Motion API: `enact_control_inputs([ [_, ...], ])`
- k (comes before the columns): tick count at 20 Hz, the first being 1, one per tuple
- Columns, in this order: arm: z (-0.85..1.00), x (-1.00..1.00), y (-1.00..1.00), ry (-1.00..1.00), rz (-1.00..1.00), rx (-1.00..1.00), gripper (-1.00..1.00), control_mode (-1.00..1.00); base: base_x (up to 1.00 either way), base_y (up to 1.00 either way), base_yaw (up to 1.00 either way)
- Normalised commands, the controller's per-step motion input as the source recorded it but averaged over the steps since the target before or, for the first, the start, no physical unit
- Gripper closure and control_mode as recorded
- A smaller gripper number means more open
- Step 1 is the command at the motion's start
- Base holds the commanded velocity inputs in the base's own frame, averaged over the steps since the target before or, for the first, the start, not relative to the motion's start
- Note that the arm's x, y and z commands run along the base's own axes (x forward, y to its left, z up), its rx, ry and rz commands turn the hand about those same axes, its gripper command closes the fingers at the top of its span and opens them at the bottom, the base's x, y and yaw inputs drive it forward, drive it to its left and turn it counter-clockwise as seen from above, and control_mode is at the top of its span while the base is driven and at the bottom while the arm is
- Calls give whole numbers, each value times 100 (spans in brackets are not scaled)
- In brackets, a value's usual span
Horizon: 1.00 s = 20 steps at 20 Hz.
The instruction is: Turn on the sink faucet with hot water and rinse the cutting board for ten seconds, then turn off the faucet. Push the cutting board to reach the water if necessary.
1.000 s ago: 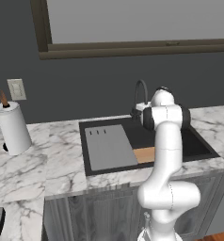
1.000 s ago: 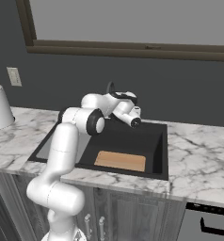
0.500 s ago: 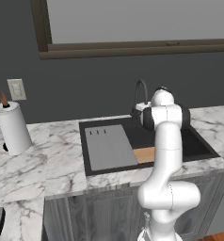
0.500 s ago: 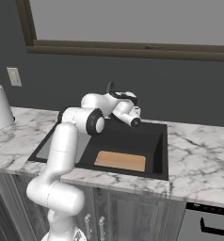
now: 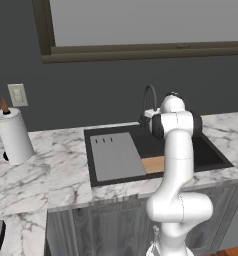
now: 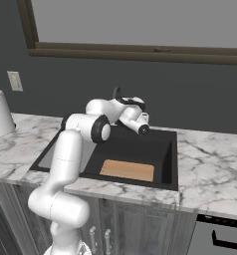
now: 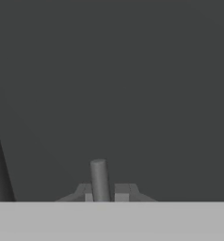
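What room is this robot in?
It looks like a kitchen. There's a black sink set into a marble counter, a dark faucet behind it, a wooden cutting board in the basin, and a paper towel roll.

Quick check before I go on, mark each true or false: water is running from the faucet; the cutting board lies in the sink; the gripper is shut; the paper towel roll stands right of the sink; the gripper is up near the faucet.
1. Water is running from the sink faucet. False: no stream shows.
2. The cutting board lies in the sink. True.
3. The gripper is shut. True.
4. The paper towel roll stands right of the sink. False: it stands on the counter to the left.
5. The gripper is up near the faucet. True: a slim dark bar rises right between its fingertips in the hand view.
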Motion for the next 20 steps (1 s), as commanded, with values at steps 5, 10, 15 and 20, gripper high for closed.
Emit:
enact_control_inputs([
  [5, 0, 0, -22, 0, 0, 0, 100, -100, 0, 0, 0],
  [10, 0, 0, -23, 0, 0, 0, 100, -100, 0, 0, 0],
  [15, 0, 0, -28, 0, 0, 0, 100, -100, 0, 0, 0],
  [20, 0, 0, -29, 0, 0, 0, 100, -100, 0, 0, 0],
])
